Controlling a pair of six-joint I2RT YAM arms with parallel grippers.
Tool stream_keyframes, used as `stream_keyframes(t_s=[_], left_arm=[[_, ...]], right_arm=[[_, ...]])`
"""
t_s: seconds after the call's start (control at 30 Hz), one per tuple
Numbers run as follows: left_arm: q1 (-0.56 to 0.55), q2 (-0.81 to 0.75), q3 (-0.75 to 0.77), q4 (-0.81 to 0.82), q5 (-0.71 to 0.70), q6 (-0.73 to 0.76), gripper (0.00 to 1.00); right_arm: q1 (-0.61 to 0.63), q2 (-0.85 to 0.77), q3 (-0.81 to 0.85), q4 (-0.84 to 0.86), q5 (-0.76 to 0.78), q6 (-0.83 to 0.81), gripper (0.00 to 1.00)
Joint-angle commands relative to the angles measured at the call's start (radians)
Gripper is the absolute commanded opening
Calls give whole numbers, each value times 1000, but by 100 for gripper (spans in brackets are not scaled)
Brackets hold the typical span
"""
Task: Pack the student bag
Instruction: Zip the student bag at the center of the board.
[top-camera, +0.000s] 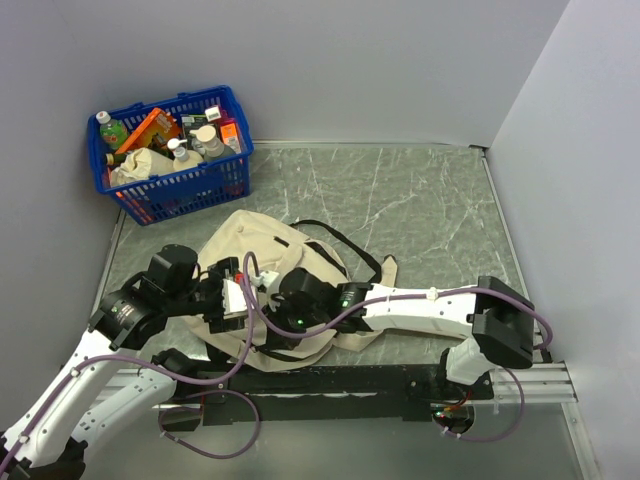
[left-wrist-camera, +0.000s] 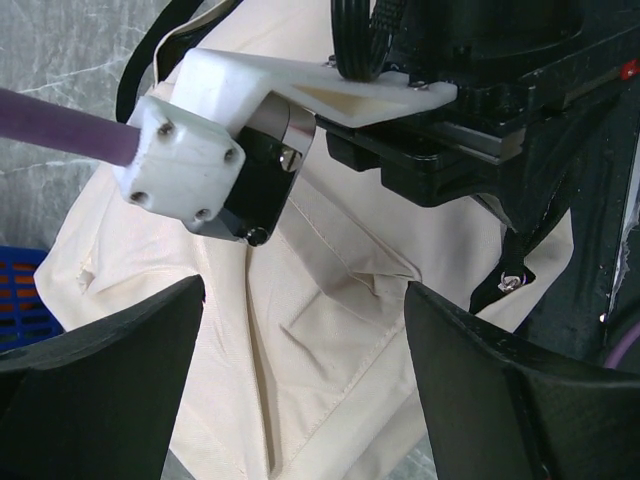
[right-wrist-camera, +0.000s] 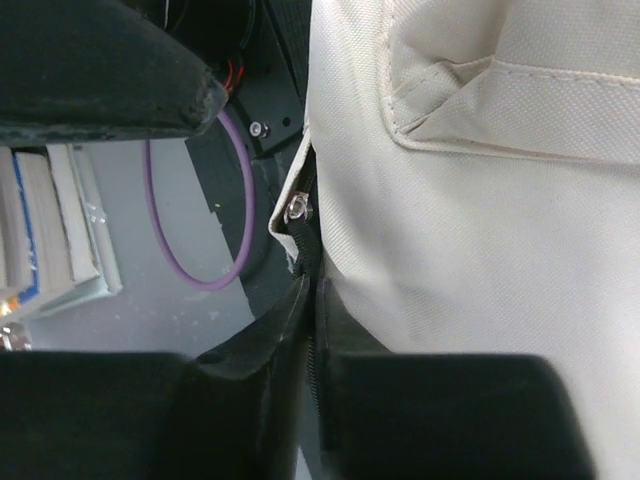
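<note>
- Nearest the arm bases, our right gripper (right-wrist-camera: 312, 375) has its fingers pressed nearly together, pinching the dark zipper edge of the student bag (top-camera: 268, 240).
- Beside it, the left gripper (left-wrist-camera: 300, 340) hovers over the cream fabric, fingers spread wide and holding nothing.
- The bag lies slumped on the worktop (top-camera: 430, 210) just in front of the arms, black straps trailing to its right; we cannot see its inside.
- A stack of books (right-wrist-camera: 45, 230) sits outside the bag, at the edge of the right wrist view.
- Far left, the blue basket (top-camera: 185, 190) is full of bottles and packets.
- We judge packing barely begun: the bag is only being opened, and all loading remains.
</note>
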Motion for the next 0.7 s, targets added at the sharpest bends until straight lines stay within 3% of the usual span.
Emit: stream_keyframes(t_s=[0.0,0.17,0.37,0.5,0.67], left_arm=[[4,2,27,37,26,-11,85],[5,7,23,51,29,-9,85],[4,24,19,47,43,0,84],[5,22,-5,28,69,21,85],[4,79,-11,33,150,12,85]], right_arm=[[-28,-16,13,32,5,7,2],[-152,-64,-19,43,-12,19,0],[-310,-30,80,-50,4,-56,0],[-351,2,137,-69,-7,-74,0],[-347,-33,90,-29,-48,-45,0]])
